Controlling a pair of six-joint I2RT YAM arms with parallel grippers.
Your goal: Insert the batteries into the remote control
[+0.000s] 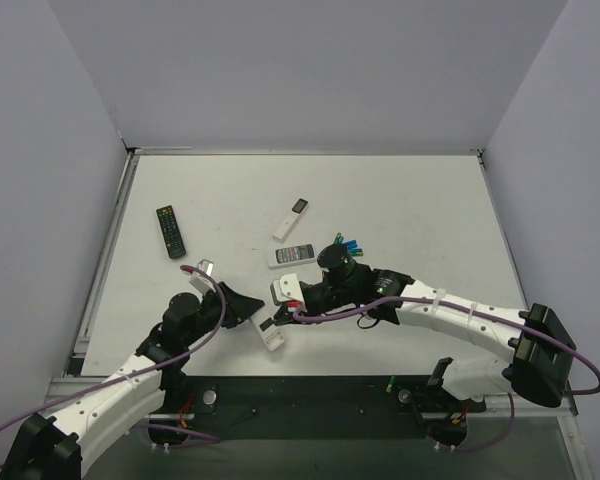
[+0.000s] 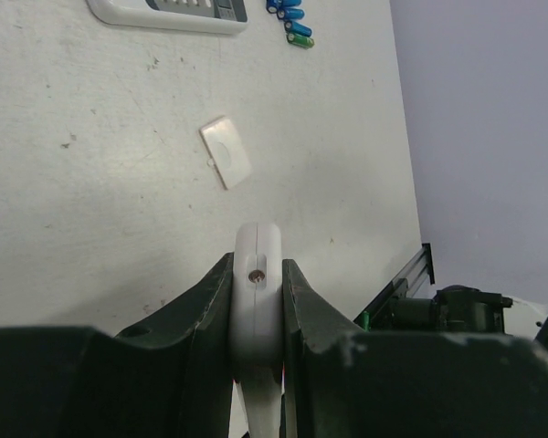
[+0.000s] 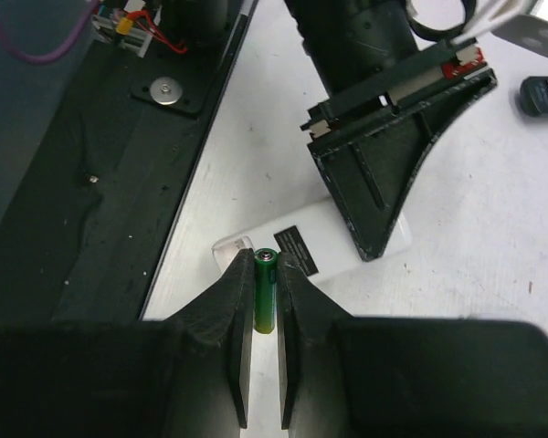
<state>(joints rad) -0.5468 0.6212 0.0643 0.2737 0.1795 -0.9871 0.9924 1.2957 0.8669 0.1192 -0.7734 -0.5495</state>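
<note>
Remote control [image 2: 258,292]; white panel [image 2: 226,151] beyond

light: bright, even | shadows: soft | blur: wrist-view foreground

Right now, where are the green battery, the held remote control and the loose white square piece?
green battery [image 3: 266,294]: right wrist view, mid-body.
remote control [image 2: 257,301]: left wrist view, end face.
white square piece [image 2: 226,152]: left wrist view, centre.
</note>
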